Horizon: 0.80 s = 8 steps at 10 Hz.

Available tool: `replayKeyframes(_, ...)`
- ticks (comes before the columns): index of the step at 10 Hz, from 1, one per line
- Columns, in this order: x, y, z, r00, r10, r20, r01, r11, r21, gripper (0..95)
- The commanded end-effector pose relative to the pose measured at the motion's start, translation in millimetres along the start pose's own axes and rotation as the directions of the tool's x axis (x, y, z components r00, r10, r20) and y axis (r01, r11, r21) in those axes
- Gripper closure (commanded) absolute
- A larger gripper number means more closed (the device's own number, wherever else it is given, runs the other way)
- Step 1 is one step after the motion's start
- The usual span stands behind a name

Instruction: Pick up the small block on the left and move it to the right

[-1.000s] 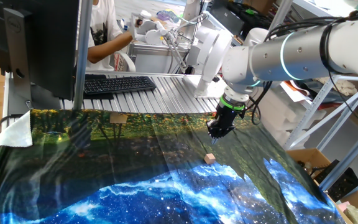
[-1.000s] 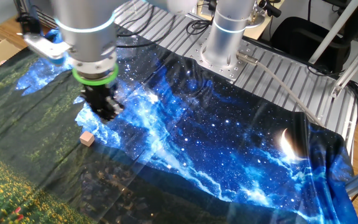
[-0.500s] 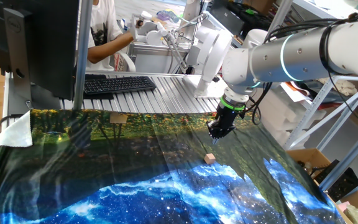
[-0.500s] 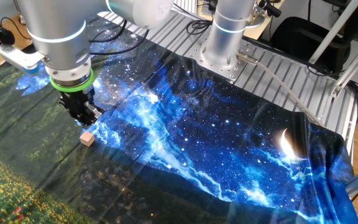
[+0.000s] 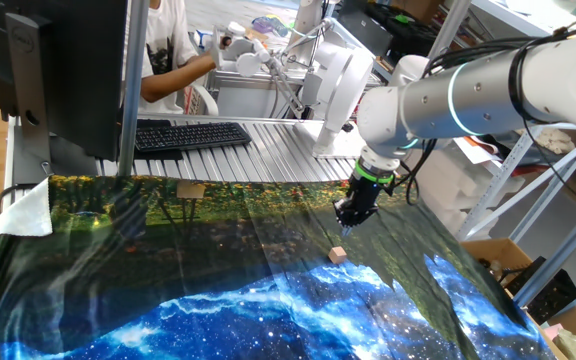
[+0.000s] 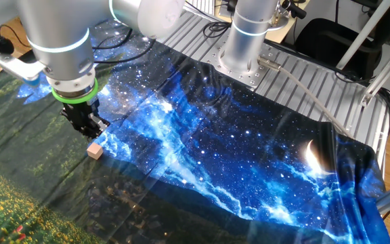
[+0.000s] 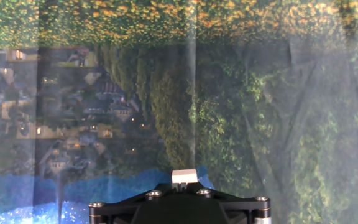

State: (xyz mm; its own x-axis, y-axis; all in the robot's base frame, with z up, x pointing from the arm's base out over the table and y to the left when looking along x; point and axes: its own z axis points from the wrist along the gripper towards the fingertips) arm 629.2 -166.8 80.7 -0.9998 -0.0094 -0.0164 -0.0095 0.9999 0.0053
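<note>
Your desk [image 5: 218,300] wears a printed cloth, forest green running into starry blue, with a keyboard [image 5: 190,134] and a seated person behind it. In one fixed view the hand [image 5: 352,213] hangs fingers-down, pinched together with nothing between them, and the small block [image 5: 338,255] sits on the cloth just below and slightly to its left, apart from it. So, as I judge it, nothing of the task is done: you have yet to grasp, lift and carry the block.

In the other fixed view the hand [image 6: 84,123] stands just above the small block [image 6: 95,150], close but not touching; the arm's bulk hides the fingertips, so the gap is hard to gauge.

In the hand view you see the small block [image 7: 184,178] as a pale sliver at the hand's housing edge, mostly cut off. The closed fingertips show at the bottom centre.
</note>
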Motion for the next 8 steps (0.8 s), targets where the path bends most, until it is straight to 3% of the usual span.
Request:
replayKeyframes(1, 0.8, 0.6, 1.1, 1.000, 0.002, -0.002, -0.002, 1.000, 0.000, 95.0)
replayKeyframes(6, -0.5, -0.8, 10.0, 1.000, 0.009, 0.004, -0.009, 1.000, 0.002, 95.0)
replayKeyframes(7, -0.2, -0.7, 10.6, 1.000, 0.008, 0.001, -0.008, 1.000, 0.002, 76.0)
replayKeyframes(8, 0.1, -0.7, 11.4, 1.000, 0.009, 0.001, -0.009, 1.000, 0.000, 76.0)
